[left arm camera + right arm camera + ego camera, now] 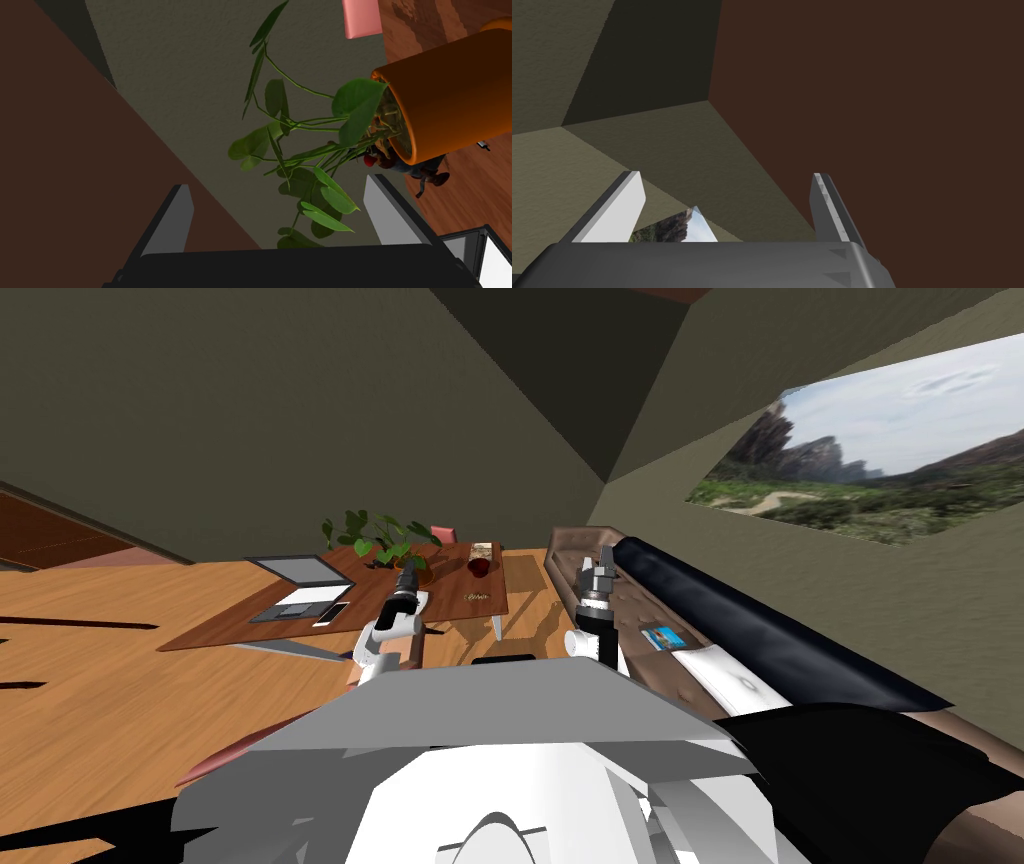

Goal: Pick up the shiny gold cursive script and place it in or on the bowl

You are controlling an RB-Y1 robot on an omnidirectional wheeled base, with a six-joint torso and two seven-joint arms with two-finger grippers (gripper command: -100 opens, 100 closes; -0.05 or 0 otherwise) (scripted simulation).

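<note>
Brown wood makes up the biggest thing here: the long table (pixel 230 623) running across the middle of the room, with a brown sofa (pixel 640 613) close on its right. An open laptop (pixel 300 583) sits on the table's left half. At the far edge stands a leafy plant (pixel 385 538) in an orange pot (pixel 450 100). Toward the right end is a small dark red bowl (pixel 480 569). Just nearer than the bowl, and apart from it, the gold script (pixel 474 598) lies flat on the wood.

The left gripper (pixel 277 182) hovers over the table close to the plant and left of the bowl. Its fingers are spread wide and hold nothing. The right gripper (pixel 726 175) is raised over the sofa's left edge, just as wide apart and just as empty.

By my reading the task is barely begun — the script is ungrasped and nothing has been placed on the bowl. What remains is to bring a hand down over the script, close on it, lift it, carry it the short way to the bowl and let go.
</note>
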